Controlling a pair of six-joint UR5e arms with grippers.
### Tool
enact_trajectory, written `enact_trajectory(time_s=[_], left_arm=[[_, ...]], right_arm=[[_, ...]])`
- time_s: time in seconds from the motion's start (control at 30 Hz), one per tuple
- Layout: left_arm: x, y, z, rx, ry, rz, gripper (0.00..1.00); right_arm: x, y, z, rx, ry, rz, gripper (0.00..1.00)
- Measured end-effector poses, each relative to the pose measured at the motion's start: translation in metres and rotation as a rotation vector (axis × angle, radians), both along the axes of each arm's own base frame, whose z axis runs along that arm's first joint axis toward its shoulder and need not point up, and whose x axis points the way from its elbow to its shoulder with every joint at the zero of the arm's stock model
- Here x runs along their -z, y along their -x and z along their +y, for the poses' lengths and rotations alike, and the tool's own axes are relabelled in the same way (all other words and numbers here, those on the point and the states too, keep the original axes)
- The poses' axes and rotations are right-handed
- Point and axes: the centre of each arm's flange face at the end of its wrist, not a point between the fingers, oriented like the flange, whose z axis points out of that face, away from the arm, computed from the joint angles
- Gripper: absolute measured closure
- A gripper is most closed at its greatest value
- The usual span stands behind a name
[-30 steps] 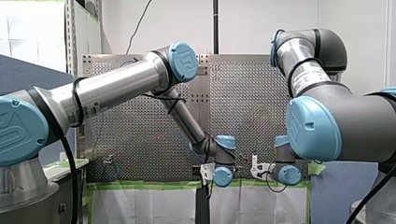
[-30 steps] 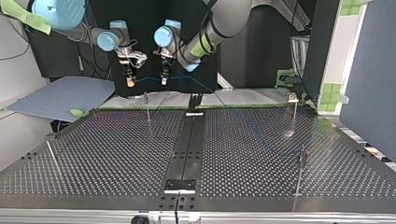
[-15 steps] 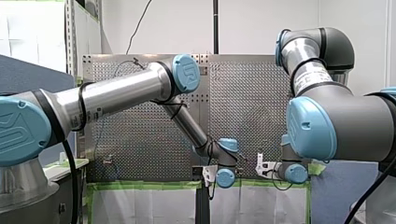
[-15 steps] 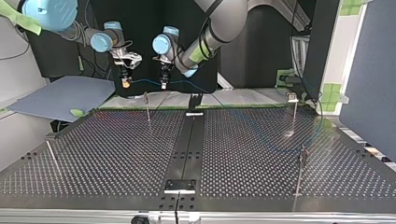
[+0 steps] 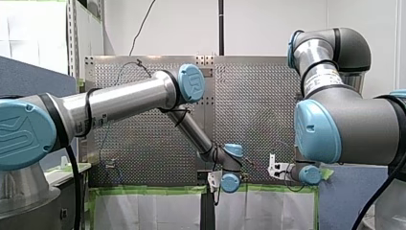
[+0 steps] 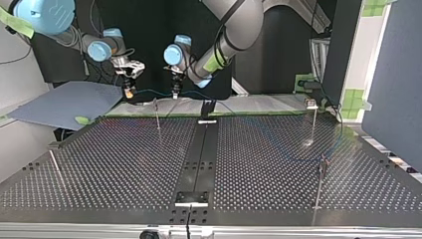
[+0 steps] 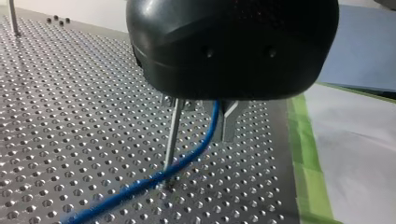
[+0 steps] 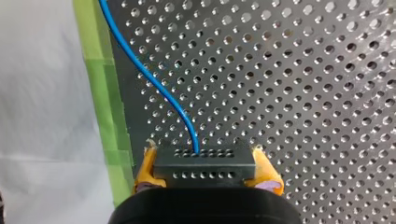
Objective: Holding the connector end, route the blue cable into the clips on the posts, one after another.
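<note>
The blue cable (image 8: 154, 81) leaves a black connector (image 8: 205, 175), which our right gripper (image 8: 204, 161) clamps between its yellow pads (image 8: 145, 165). From there the cable hangs in a short span to our left gripper (image 7: 201, 128), whose metal fingers (image 7: 229, 122) stand apart with the cable running loosely between them. Both grippers hover over the table (image 6: 124, 159) at its edge nearest the arms, close to one post (image 6: 157, 113). We judge the clips on the table's other half are already filled. Next, the span must be lowered, kept taut, into that post's clip.
</note>
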Motion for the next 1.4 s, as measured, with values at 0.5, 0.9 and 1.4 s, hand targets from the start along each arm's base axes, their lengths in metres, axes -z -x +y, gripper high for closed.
enact_trajectory(time_s=[0.5,0.9,1.4], left_arm=[[-0.007,-0.008,-0.020,0.026,0.014,-0.004,0.98],[-0.011,-0.007,-0.027,0.038,0.006,0.017,0.98],[-0.028,-0.004,-0.047,0.053,0.064,-0.002,0.98]], right_arm=[[-0.008,0.008,-0.022,-0.015,0.006,0.007,1.00],[-0.010,0.014,-0.027,-0.031,0.007,-0.022,1.00],[-0.016,0.025,-0.043,-0.015,0.023,-0.017,1.00]])
